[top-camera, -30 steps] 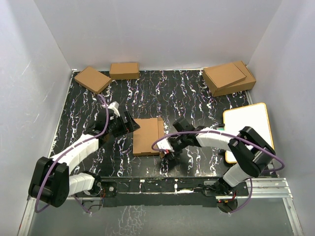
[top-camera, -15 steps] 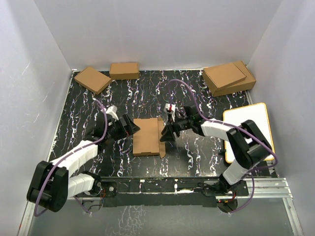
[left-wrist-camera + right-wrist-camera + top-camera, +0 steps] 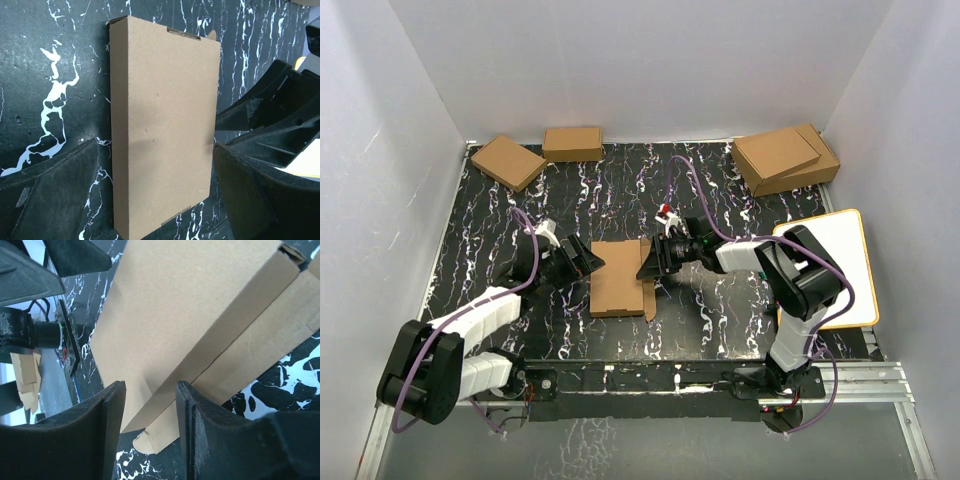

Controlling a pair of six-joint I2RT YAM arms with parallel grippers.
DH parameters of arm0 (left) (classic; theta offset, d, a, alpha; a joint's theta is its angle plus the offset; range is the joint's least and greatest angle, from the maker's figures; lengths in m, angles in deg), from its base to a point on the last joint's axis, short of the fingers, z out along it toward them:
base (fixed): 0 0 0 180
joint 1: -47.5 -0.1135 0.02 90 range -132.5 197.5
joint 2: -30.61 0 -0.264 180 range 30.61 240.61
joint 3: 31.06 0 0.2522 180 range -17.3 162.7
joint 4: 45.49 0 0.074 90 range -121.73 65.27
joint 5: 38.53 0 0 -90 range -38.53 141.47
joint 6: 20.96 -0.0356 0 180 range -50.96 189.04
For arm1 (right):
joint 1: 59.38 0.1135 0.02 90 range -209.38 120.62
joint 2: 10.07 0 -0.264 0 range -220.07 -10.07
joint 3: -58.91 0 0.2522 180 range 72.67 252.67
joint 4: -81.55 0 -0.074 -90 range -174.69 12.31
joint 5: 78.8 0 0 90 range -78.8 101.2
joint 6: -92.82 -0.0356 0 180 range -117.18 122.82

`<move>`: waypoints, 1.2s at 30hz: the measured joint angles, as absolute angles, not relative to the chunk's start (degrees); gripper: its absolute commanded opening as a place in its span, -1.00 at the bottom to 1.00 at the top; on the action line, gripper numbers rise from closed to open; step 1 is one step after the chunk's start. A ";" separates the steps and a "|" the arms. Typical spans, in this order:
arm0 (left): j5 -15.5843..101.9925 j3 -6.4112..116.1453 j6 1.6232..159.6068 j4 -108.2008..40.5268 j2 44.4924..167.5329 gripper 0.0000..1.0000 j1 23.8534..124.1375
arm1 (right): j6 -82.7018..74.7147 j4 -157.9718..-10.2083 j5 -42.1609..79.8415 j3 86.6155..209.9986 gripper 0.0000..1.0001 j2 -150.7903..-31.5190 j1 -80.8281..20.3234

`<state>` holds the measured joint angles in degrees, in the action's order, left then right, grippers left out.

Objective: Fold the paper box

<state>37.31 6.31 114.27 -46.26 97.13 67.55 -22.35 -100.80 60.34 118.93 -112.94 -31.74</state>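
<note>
Fingers of the left gripper are standing spread wide, clamping nothing, at the left edge of the paper box, which is lying flat and folded on the black marbled table. Opposite, the right gripper is straddling the box's right edge, fingers parted.

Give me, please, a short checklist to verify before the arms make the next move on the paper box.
1. Paper box lies flat on the table: ok.
2. Left gripper open, straddling the box: ok.
3. Right gripper open at the box's right edge: ok.
4. Side flap tucked in: not ok, it sticks out.
5. Right fingers touching the cardboard: cannot tell.
</note>
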 measured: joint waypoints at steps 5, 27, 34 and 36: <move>37.29 6.31 114.51 -46.21 98.68 0.91 67.55 | -24.60 -100.76 59.21 119.52 -0.17 -116.18 -31.76; 33.62 5.42 115.99 -49.51 102.53 0.90 67.55 | -29.54 -104.46 63.21 118.85 -0.07 -118.45 -36.31; 33.53 5.42 115.95 -49.54 102.59 0.82 67.55 | -33.08 -109.13 66.55 117.95 -0.06 -118.45 -35.74; 33.40 5.42 115.93 -49.56 102.92 0.82 67.55 | -33.04 -108.61 65.81 117.99 -0.09 -118.45 -35.00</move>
<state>33.40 5.42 115.93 -49.56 102.92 67.55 -33.04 -108.61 65.81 117.99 -118.45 -35.00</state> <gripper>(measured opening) 0.911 0.476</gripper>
